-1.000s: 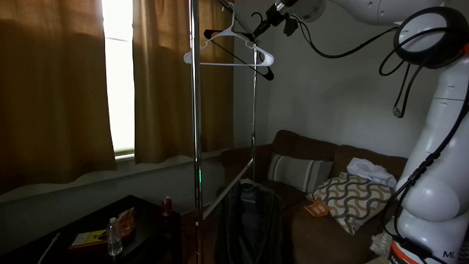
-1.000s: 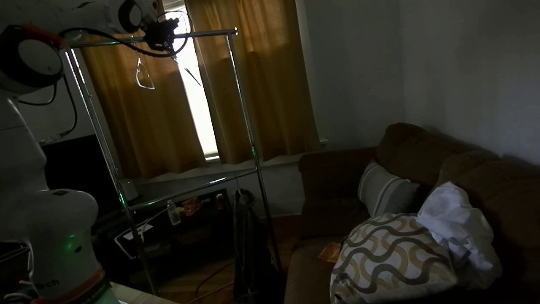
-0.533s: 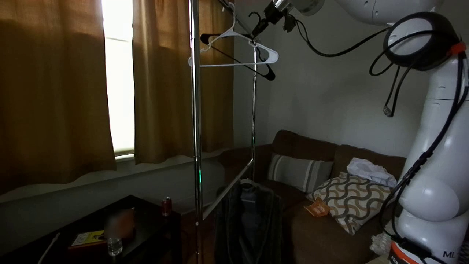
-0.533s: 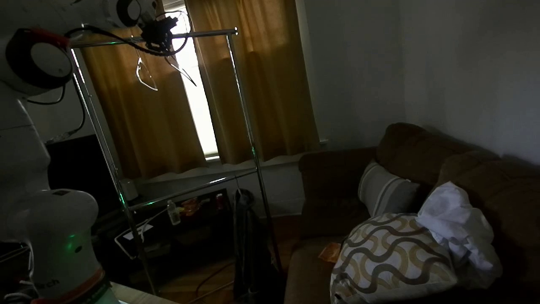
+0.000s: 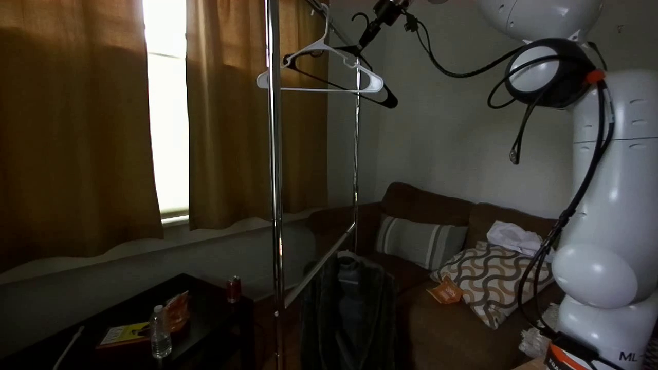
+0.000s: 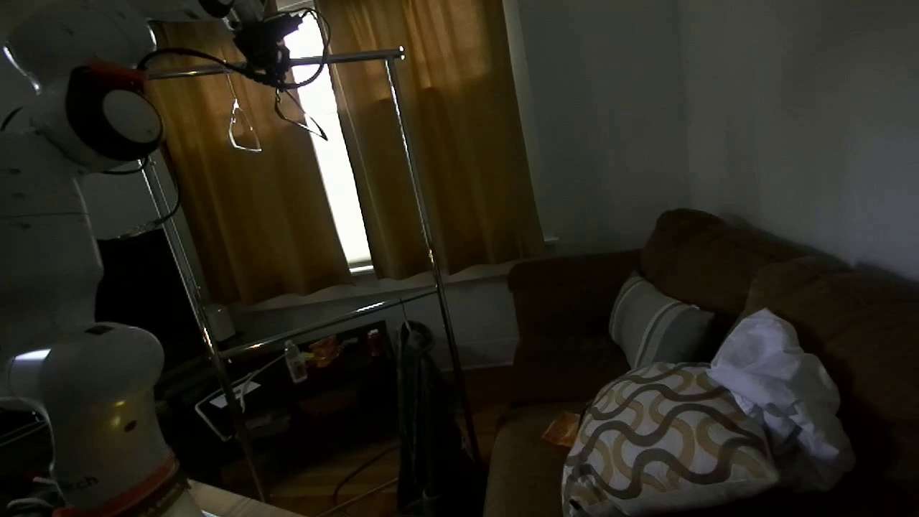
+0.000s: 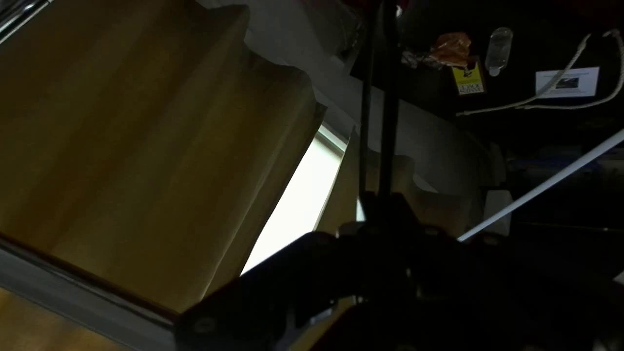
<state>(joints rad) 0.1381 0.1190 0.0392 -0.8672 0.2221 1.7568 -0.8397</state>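
Note:
My gripper (image 5: 363, 43) is shut on a black hanger (image 5: 390, 99) near the rack's top rail in an exterior view. The hanger's hook stands above the fingers, and its body hangs below them, tilted. In an exterior view the black hanger (image 6: 321, 133) hangs under my dark gripper (image 6: 275, 77). In the wrist view my gripper (image 7: 382, 200) is very dark, its fingers close together, with the black hanger's bars (image 7: 390, 126) running up from them. A white hanger (image 5: 372, 85) hangs on the rail beside it. I cannot tell whether the black hook touches the rail.
A chrome clothes rack (image 5: 275, 169) stands before brown curtains (image 5: 231, 128). A dark jacket (image 5: 354, 303) hangs on its lower bar. A low black table (image 5: 195, 293) holds a bottle (image 5: 160, 334) and a can (image 5: 234, 289). A brown sofa (image 5: 437, 329) with pillows is behind.
The arm's elbow has swung in towards the rack. The gripper has shifted slightly with the black hanger, which has turned and tilted. The white hanger sways a little.

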